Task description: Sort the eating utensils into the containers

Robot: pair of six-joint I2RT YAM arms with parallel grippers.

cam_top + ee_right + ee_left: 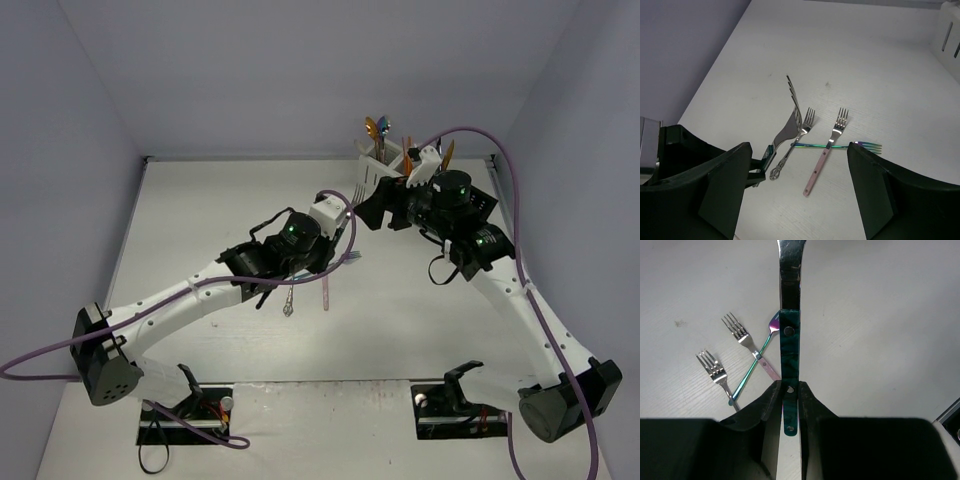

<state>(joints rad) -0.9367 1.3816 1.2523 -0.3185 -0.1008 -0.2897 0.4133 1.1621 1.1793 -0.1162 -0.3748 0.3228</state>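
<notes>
You are partway through the job. Some shiny utensils already stand up in the white slotted caddy [378,172] at the far edge of the counter [200,220], toward its right corner. A gold spoon [372,128], a blue-green one [386,127] and a copper-orange one [447,153] poke out of the top. The right arm hides the black caddy, so you cannot tell what is in it.

Your left gripper [789,387] is closed tight on a silver fork with a teal handle [790,340]. It holds the fork up over the middle of the counter, and this fork has not yet gone into a caddy.

Your right gripper [800,148] is open wide with nothing in it, near the white caddy.

Three more forks lie in the middle of the counter. One is a silver fork with a curly handle [805,125], and one is a fork with a pink handle [821,162]. The third is a rainbow blue-green fork [867,146] that lies across the other two. So four forks are left to put away.
</notes>
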